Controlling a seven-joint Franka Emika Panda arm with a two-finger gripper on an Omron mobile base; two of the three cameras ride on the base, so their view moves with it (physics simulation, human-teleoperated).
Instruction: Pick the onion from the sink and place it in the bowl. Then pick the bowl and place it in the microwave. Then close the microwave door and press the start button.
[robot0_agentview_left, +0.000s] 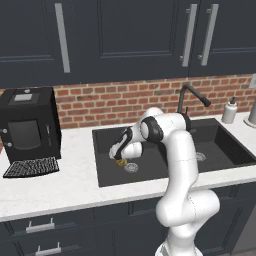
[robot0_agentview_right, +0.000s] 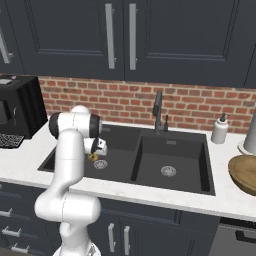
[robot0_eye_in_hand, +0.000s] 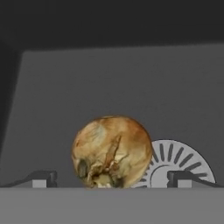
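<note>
The onion (robot0_agentview_left: 120, 162) (robot0_agentview_right: 93, 157) (robot0_eye_in_hand: 112, 151), a golden-brown papery ball, lies on the floor of the left basin of the black sink (robot0_agentview_left: 220, 145) (robot0_agentview_right: 185, 150), touching the silver drain ring (robot0_eye_in_hand: 175, 162). My gripper (robot0_agentview_left: 120, 158) (robot0_agentview_right: 94, 154) (robot0_eye_in_hand: 111, 179) hangs low in that basin, right over the onion. It is open, one fingertip on each side of the onion, with gaps showing. The wooden bowl (robot0_agentview_right: 245, 172) rests on the counter at the far right. The microwave and its door are out of view.
A black coffee machine (robot0_agentview_left: 30, 125) (robot0_agentview_right: 15, 112) stands on the counter left of the sink. The curved faucet (robot0_agentview_left: 187, 97) (robot0_agentview_right: 158, 110) rises behind the basins. A soap dispenser (robot0_agentview_left: 229, 111) (robot0_agentview_right: 219, 129) sits to the right. Dark cabinets hang above.
</note>
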